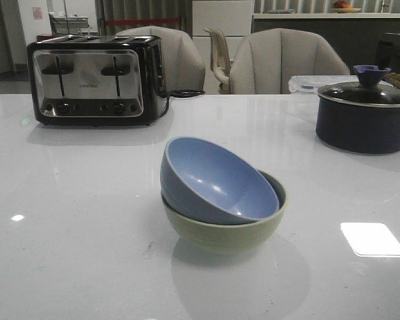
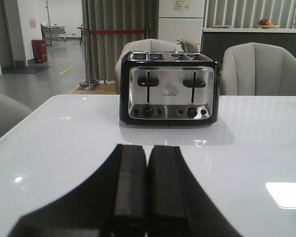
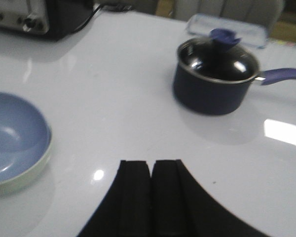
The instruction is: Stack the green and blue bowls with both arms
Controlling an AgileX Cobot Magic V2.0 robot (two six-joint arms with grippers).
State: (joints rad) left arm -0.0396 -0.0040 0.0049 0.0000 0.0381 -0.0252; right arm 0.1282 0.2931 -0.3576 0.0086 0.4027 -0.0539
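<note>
The dusty blue bowl (image 1: 213, 179) sits tilted inside the pale green bowl (image 1: 227, 230) at the middle of the white table (image 1: 73, 220). Both also show at the edge of the right wrist view, blue bowl (image 3: 12, 136) in green bowl (image 3: 24, 177). No arm shows in the front view. My left gripper (image 2: 147, 148) is shut and empty above the table, pointing at the toaster. My right gripper (image 3: 151, 163) is shut and empty above the table, apart from the bowls.
A black-and-steel toaster (image 1: 97, 80) stands at the back left and shows in the left wrist view (image 2: 169, 89). A dark navy lidded pot (image 1: 365, 113) stands at the back right, also in the right wrist view (image 3: 214, 76). Chairs (image 1: 280, 60) stand behind the table.
</note>
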